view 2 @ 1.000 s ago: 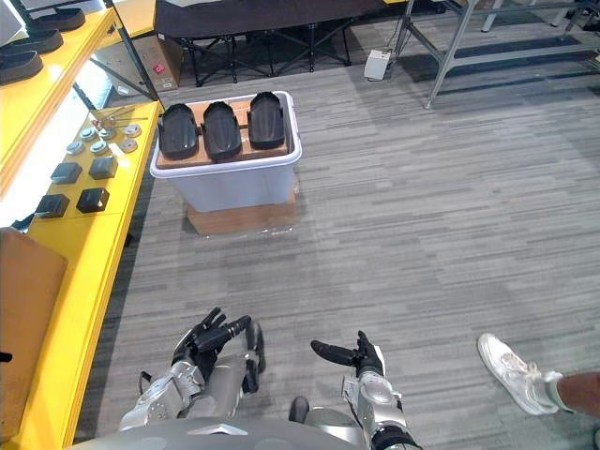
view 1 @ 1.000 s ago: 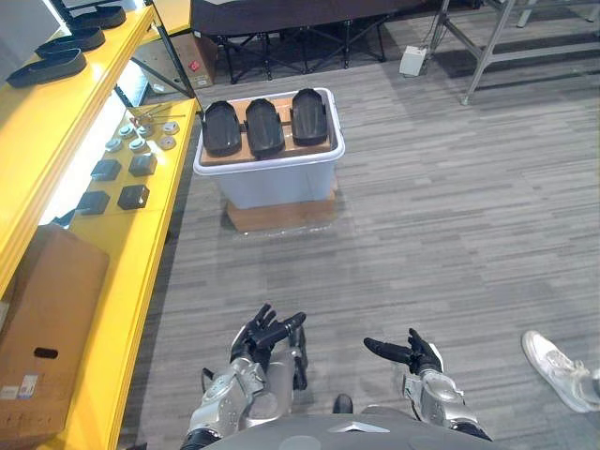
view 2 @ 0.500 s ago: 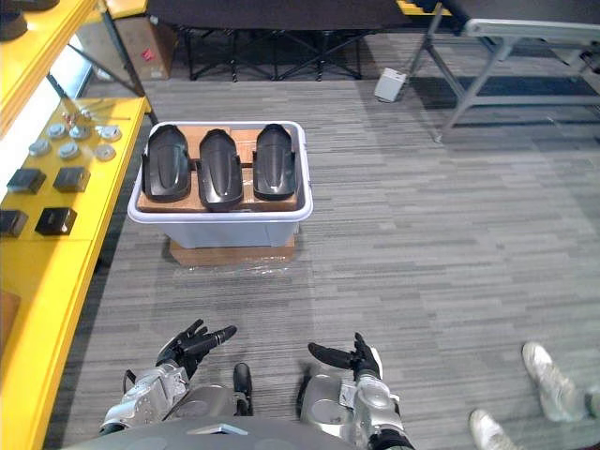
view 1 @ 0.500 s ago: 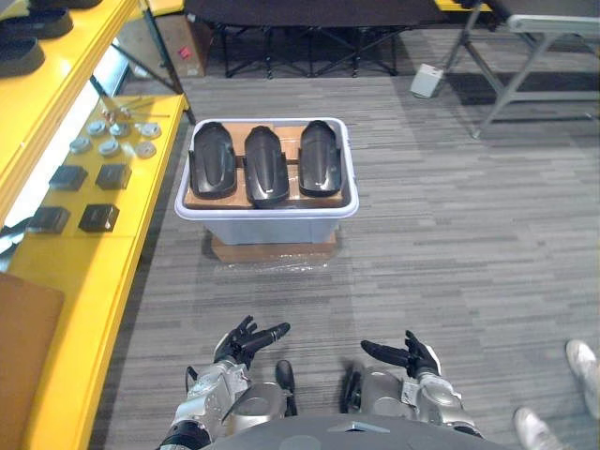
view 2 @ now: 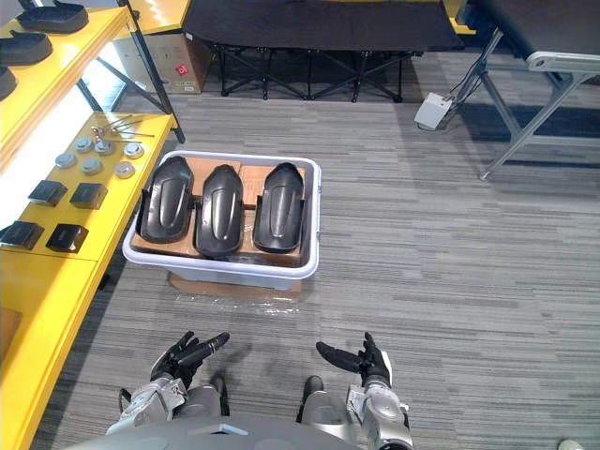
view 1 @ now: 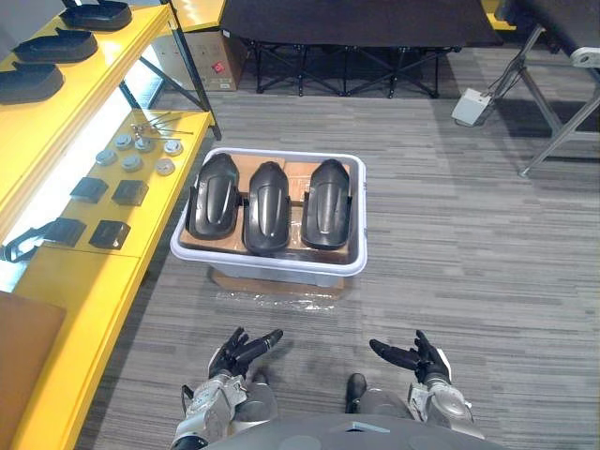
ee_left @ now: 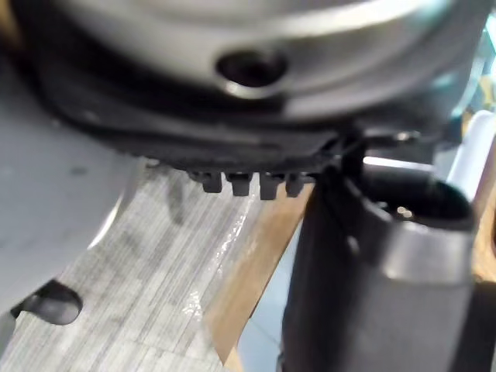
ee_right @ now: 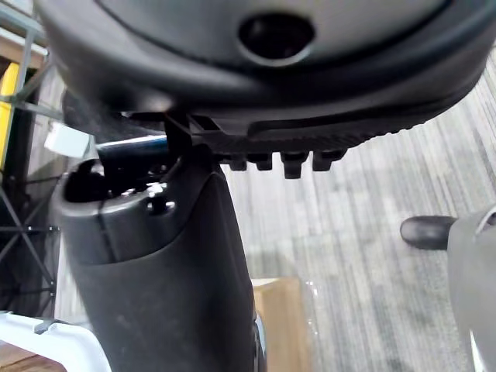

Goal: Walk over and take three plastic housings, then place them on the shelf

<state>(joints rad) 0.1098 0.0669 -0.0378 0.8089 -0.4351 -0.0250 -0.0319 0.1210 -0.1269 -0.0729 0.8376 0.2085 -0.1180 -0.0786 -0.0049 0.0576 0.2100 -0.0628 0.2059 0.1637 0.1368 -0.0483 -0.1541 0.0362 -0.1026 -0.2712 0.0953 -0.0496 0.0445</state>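
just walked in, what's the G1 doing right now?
Nothing is picked up yet. The robot faces a pale bin on the floor, where three black plastic housings lie side by side on cardboard. The left hand and right hand are both open and empty, held low, short of the bin. The yellow shelf runs along the robot's left, with similar housings on its upper level and small parts lower down.

No legible text or numbers.
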